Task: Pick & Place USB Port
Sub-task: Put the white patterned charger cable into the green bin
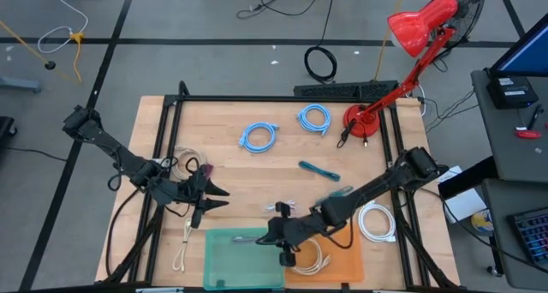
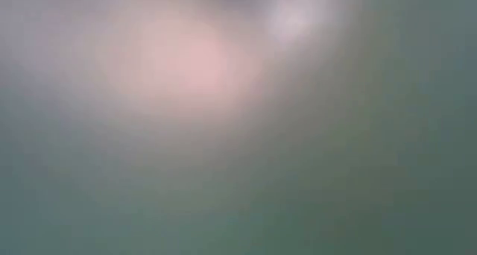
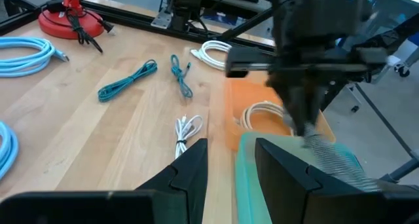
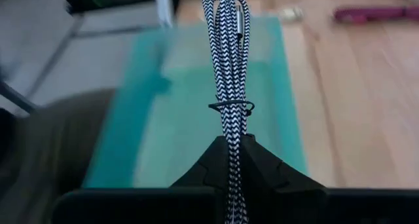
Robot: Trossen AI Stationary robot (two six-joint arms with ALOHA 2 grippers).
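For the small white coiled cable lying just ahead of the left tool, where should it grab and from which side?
Grip the white cable bundle at its tied middle, coming straight down with the left tool open across it. It lies flat on bare wood; the waist is its narrowest part.

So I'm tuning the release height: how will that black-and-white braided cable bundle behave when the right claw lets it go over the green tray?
Probably fairly stiff: the braided cable sticks straight out from the right claw, shut on it. It looks light and unlikely to roll. A thin tie binds the strands, so it should drop as one bundle into the green tray rather than unravel.
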